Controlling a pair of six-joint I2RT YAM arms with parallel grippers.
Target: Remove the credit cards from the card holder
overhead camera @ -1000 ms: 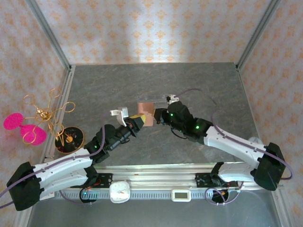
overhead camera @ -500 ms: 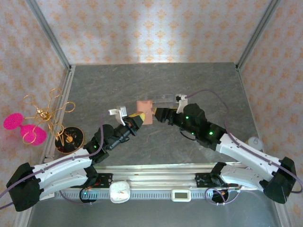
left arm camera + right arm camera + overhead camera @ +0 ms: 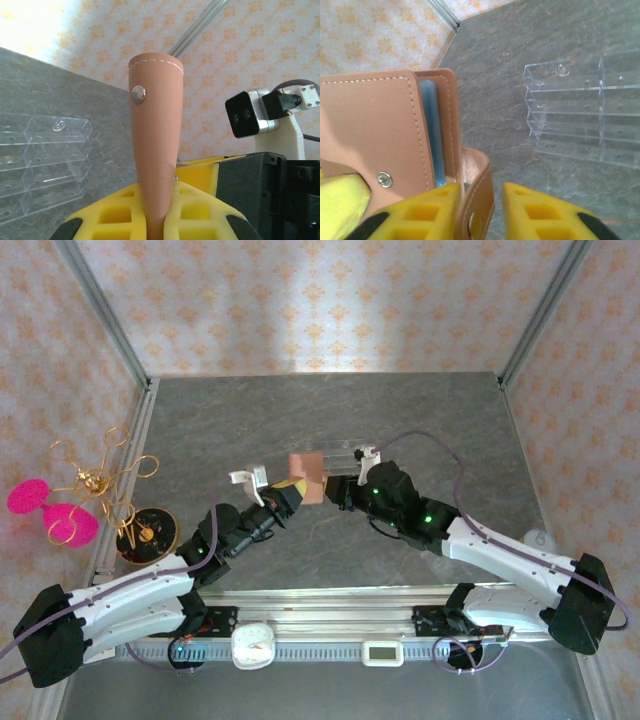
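My left gripper [image 3: 289, 491] is shut on the lower end of the tan-brown card holder [image 3: 305, 472] and holds it upright above the table's middle. In the left wrist view the card holder [image 3: 155, 125] rises from between the yellow pads [image 3: 200, 212], its snap stud facing the camera. The right wrist view has the card holder [image 3: 375, 125] slightly open, with the edge of its pale blue clear plastic card [image 3: 431, 130] sleeves inside. My right gripper [image 3: 480, 192] stands narrowly open around the closing tab [image 3: 481, 187]; the tab touches the left pad and is apart from the right pad.
A clear acrylic stepped rack [image 3: 345, 452] lies on the table just behind the card holder, close to my right gripper [image 3: 337, 488]. A gold wire ornament with pink discs [image 3: 85, 485] and a round black base [image 3: 147, 532] sit at the left edge.
The right arm swung out to the right and came back to the card holder. The card holder barely moved. The left gripper has kept its hold.
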